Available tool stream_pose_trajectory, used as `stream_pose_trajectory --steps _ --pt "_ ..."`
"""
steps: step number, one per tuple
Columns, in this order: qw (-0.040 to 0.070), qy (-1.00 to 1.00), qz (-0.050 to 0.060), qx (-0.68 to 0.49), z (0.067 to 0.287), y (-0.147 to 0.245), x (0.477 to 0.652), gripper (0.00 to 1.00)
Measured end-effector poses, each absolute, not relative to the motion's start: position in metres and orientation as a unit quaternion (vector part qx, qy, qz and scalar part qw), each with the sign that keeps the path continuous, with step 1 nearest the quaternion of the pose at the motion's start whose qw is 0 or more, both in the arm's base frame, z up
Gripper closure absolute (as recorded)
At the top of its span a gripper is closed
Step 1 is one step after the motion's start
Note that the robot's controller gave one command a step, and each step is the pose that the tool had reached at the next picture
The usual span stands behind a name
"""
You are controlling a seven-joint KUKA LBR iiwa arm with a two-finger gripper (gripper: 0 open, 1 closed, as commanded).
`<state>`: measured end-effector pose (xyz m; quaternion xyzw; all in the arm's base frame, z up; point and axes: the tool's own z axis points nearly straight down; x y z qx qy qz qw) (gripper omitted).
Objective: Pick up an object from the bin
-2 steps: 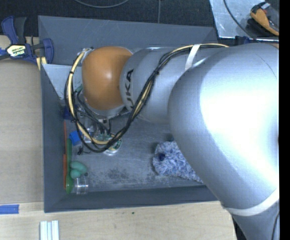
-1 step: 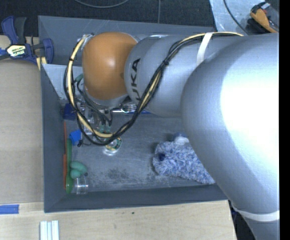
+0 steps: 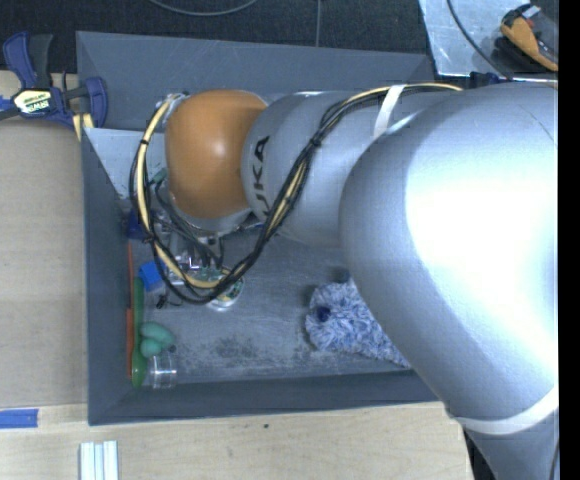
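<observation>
Left of the cloth [image 3: 345, 320], low in the bin [image 3: 260, 363], you have the gripper [image 3: 183, 266] tucked under its orange wrist cover [image 3: 210, 153], with cables looped round it. You can't tell whether it is apart, together or clamped on something, because cover and cabling hide the tip. Nothing is visibly held, so count the pick as not done.

Nearest candidates, both left of the cloth:
- a small blue piece [image 3: 150, 276], just beside the gripper on the side away from the cloth
- a clear round piece [image 3: 226, 294], just beside the gripper on the cloth side

Further left of the cloth, toward the front corner:
- a green lump [image 3: 154, 340]
- a clear cup [image 3: 161, 373], touching the lump or just beside it; you can't tell which
- a thin orange stick [image 3: 130, 320], lying along the wall

The cloth itself lies well apart from the gripper, partly under the arm [image 3: 450, 218].

Progress, my read: the approach looks done, with the tool at floor level among the small items. You have yet to get a confirmed grip on one item and lift it clear of the bin. By position the blue piece looks the likeliest target, but this view doesn't confirm that. Risk, as I judge it: the blue piece sits near the wall, so a grab there could pinch wall instead of part.
</observation>
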<state>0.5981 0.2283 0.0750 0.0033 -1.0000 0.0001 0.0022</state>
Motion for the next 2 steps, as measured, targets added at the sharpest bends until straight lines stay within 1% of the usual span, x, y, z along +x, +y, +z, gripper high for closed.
stream_pose_trajectory --steps 1,2 --pt "-0.006 -0.999 0.002 0.036 0.0708 0.234 0.5935 0.0" --pt "-0.001 -1.0 -0.001 0.008 0.0757 0.2291 0.599 1.0"
